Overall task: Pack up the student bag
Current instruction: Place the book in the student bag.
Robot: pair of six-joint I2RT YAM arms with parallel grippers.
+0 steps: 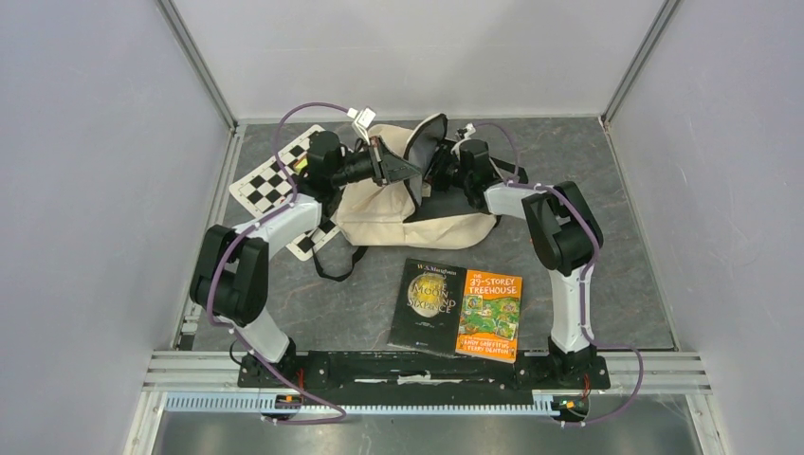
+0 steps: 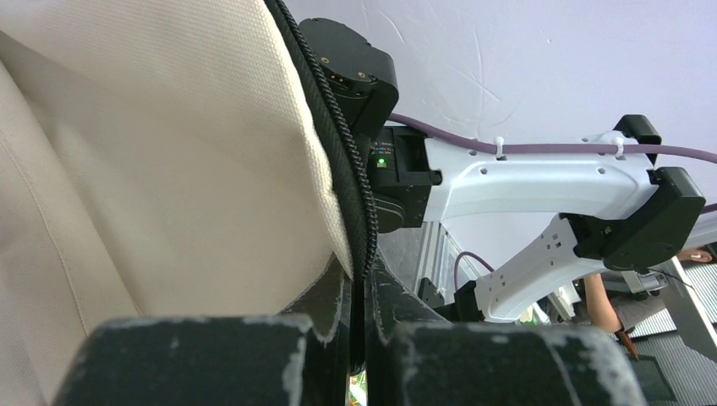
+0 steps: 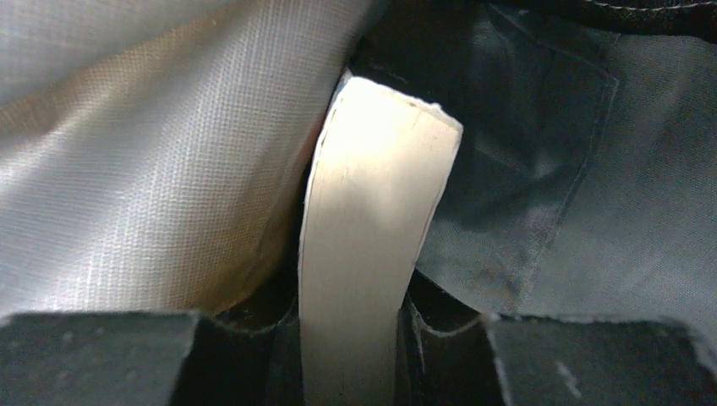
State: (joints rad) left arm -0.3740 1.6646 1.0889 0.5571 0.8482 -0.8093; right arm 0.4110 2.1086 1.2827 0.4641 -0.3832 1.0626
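The cream student bag (image 1: 417, 226) lies at the back middle of the table with its mouth held open. My left gripper (image 1: 384, 167) is shut on the bag's black zipper trim (image 2: 351, 194) and lifts the flap; cream canvas (image 2: 152, 169) fills the left of the left wrist view, the jaws (image 2: 363, 326) pinching the edge. My right gripper (image 1: 438, 176) reaches into the opening. In the right wrist view it (image 3: 351, 347) is shut on a book (image 3: 372, 228), whose pale page edge stands upright between the fingers, inside the grey lining (image 3: 541, 169).
Two books lie side by side near the front: a black one (image 1: 427, 305) and an orange one (image 1: 490, 315). A checkerboard sheet (image 1: 273, 180) lies left of the bag, partly under my left arm. A black strap (image 1: 332, 265) trails forward. Walls close three sides.
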